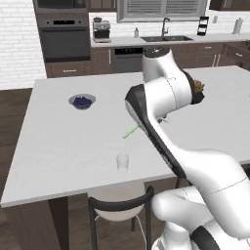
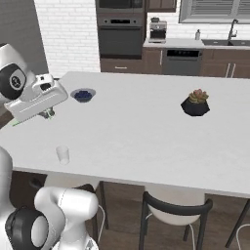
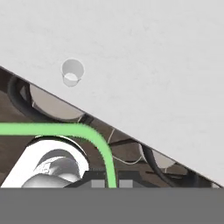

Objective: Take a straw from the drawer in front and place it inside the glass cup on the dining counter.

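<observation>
While clamped, tool point(image 2: 47, 115) above dining counter point(image 2: 146, 132)

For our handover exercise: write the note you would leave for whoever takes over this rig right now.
Gripper: jaws shut on the straw, held above the dining counter.
Glass cup: upright near the counter's near edge, nothing in it.
Done: straw picked up and brought over the counter.
Left: carry the straw over the cup, lower it in, release.
Nearby: blue-filled bowl and potted plant, both away from the cup.
</observation>
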Motion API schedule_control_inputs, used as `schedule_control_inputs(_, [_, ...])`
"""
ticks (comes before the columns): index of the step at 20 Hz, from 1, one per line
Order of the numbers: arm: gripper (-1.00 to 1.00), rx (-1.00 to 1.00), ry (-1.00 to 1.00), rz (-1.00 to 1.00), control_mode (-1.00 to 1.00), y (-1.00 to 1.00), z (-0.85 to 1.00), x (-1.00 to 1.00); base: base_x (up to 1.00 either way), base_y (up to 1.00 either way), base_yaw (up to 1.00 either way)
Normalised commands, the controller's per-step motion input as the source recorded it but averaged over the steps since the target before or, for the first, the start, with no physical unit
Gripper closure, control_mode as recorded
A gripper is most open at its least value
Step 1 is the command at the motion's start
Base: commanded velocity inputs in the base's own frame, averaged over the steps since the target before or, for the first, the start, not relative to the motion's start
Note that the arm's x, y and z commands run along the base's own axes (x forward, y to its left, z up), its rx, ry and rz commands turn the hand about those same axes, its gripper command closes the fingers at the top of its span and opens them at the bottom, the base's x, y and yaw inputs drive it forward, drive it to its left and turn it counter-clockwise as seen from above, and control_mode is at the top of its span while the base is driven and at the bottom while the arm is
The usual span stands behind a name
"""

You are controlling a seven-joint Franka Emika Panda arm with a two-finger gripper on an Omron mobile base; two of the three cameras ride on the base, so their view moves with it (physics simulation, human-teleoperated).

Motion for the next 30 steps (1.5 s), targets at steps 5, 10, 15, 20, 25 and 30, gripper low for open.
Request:
schedule_control_inputs(5, [1.00,-0.54,-0.25,-0.10,-1.00,0.02,0.19,0.00,0.00,0.00,0.00])
schedule_control_inputs(10, [1.00,-0.51,-0.09,-0.11,-1.00,0.39,0.02,0.00,0.00,0.00,0.00])
schedule_control_inputs(15, [1.00,-0.45,0.00,-0.16,-1.00,0.48,0.00,0.15,0.00,0.00,0.00])
schedule_control_inputs(20, [1.00,-0.36,0.04,-0.24,-1.00,0.47,0.00,0.29,0.00,0.00,0.00])
schedule_control_inputs(25, [1.00,-0.26,-0.01,-0.18,-1.00,0.24,-0.13,0.05,0.00,0.00,0.00])
schedule_control_inputs(30, [1.00,-0.14,-0.07,-0.12,-1.00,0.02,-0.28,0.00,0.00,0.00,0.00])
